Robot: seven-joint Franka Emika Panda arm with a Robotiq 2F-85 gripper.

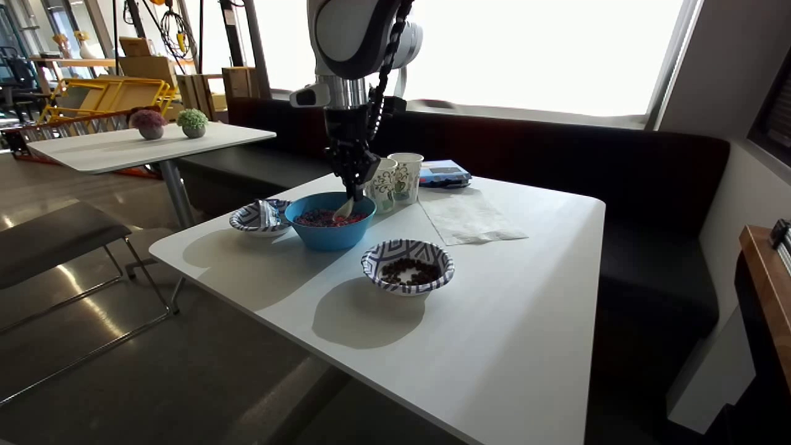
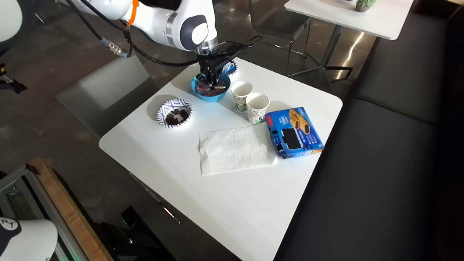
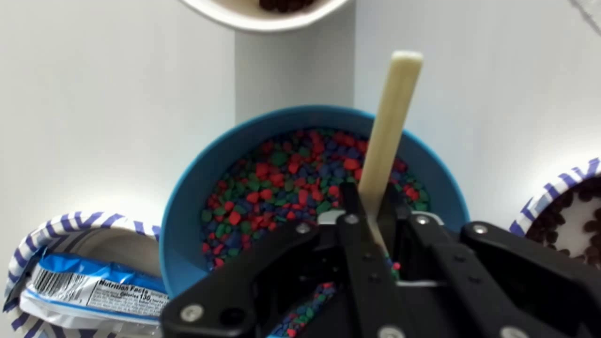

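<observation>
Over the flat paper towel (image 2: 235, 150) one can pass; beside the blue bowl (image 1: 329, 238), two paper cups (image 2: 252, 108) and a patterned bowl (image 1: 406, 250) leave narrow gaps.

Seemingly a workplace break area: a padded bench (image 1: 544, 154) lines the tabletop (image 1: 525, 321); potted plants (image 1: 193, 118) and brown boxes (image 1: 148, 69) stand beyond it.

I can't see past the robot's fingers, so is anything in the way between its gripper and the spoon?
Nothing visible is. The gripper is closed right on the spoon. The blue bowl of colored bits is underneath, and the patterned cups stand beside the bowl, not in between.
</observation>
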